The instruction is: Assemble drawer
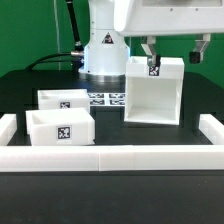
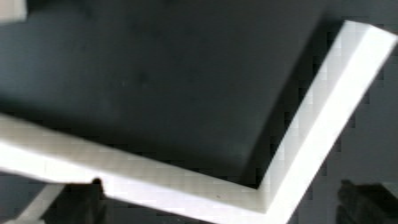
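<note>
The large boxy drawer shell [image 1: 152, 90] stands upright right of centre, open side toward the camera, with a tag on its top edge. Two small white tagged trays lie at the exterior view's left, one farther back [image 1: 62, 97] and one nearer [image 1: 60, 126]. My gripper [image 1: 176, 57] hangs in front of the shell, above the border wall's right front corner, with the jaws wide apart, one finger [image 1: 152, 55] in line with the tag and the other past the shell's right side. In the wrist view a white corner of the border wall runs between the fingers of the gripper [image 2: 214, 205]. Nothing is held.
The marker board [image 1: 106, 99] lies flat between the trays and the shell. A low white border wall [image 1: 110, 158] runs along the front and up both sides. The arm's base [image 1: 105, 55] stands at the back with black cables behind it.
</note>
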You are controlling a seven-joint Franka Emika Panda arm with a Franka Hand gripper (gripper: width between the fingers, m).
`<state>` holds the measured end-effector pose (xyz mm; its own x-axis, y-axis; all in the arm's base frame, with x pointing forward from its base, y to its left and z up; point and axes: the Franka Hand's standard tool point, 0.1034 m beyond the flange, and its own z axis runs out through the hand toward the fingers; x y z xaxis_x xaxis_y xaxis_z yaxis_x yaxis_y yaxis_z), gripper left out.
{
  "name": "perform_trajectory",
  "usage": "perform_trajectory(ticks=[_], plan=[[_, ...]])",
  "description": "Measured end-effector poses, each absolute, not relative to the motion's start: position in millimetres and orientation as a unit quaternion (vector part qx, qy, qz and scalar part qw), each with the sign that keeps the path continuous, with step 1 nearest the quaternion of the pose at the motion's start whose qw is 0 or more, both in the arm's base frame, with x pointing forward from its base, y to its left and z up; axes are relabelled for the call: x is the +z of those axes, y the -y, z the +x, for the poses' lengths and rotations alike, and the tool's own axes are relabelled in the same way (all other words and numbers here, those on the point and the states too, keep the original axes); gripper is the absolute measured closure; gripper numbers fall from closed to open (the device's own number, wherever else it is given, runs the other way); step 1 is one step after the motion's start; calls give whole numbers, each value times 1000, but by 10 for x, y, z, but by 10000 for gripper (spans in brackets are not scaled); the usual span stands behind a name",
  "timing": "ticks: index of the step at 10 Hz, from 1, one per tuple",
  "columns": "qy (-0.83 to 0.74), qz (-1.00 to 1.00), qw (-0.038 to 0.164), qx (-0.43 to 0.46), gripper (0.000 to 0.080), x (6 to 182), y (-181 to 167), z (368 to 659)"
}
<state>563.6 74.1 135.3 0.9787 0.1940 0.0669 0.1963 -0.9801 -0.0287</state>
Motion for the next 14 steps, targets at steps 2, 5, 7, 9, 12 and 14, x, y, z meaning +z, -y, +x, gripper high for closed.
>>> perform_trajectory(ticks=[2, 5, 7, 9, 12, 14], plan=[[16, -999, 26, -29, 150, 1340, -764, 5635], [-91, -995, 31, -21, 150, 1357, -808, 5521], [-99, -995, 25, -10, 150, 1414, -890, 5266], [-92, -995, 21, -9, 150, 1476, -934, 5066], [-88, -996, 20, -18, 150, 1460, -990, 4894], [-87, -996, 20, -18, 150, 1453, -994, 4891]])
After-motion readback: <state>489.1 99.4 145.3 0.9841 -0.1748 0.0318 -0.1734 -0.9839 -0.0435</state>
